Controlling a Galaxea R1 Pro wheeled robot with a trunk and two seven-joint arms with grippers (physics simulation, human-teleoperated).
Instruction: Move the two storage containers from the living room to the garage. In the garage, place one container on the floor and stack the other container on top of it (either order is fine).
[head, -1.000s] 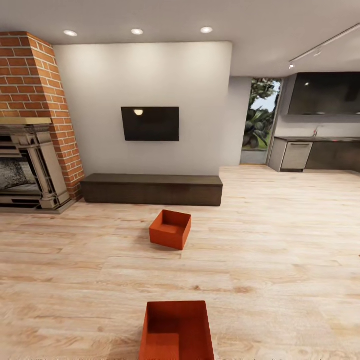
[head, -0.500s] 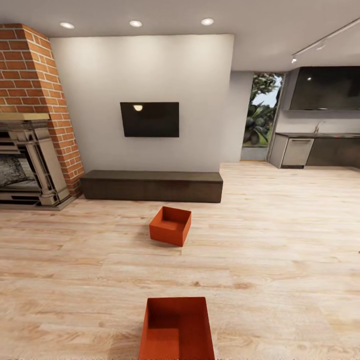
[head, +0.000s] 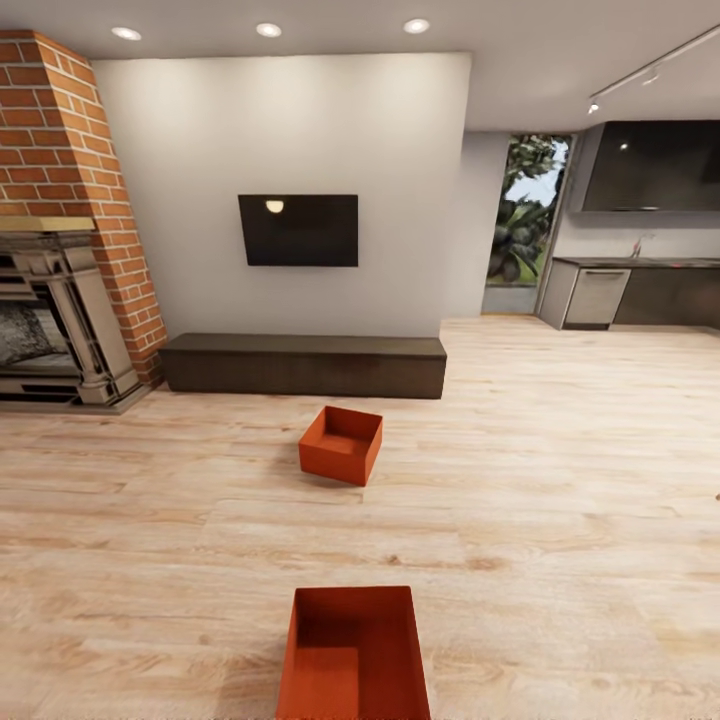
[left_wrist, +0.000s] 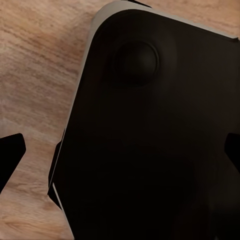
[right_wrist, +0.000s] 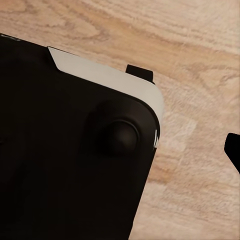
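Near storage container (head: 353, 655) sits at the bottom centre of my head view, open top up, its lower edge cut by the frame. The far storage container (head: 341, 444) is above it, about mid-frame, turned a little askew, well apart from the near one. Both rest on the light wood plank floor (head: 560, 520) of the living room.

Behind the far bin, a long dark low bench (head: 303, 365) runs along the foot of the white wall (head: 280, 130). The black TV (head: 298, 230) hangs above it with a small lamp glint on the glass. At the left edge I see the red brick fireplace (head: 70, 200) and its pale stone surround. At the upper right there is a window with greenery (head: 522, 225) and a dark kitchen counter with cabinets (head: 640, 285). Recessed ceiling lights (head: 268, 30) run along the top.

Left wrist view: dark fingers (left_wrist: 11, 152) at the frame's left and right edges, spread wide, nothing between them but the robot's black base (left_wrist: 150, 140) over wood planks. So the left gripper (left_wrist: 120, 155) is open and empty.

Right wrist view: one dark fingertip (right_wrist: 234, 150) at the right edge, black base (right_wrist: 65, 160) across the lower left. I cannot tell whether that gripper is spread or closed.
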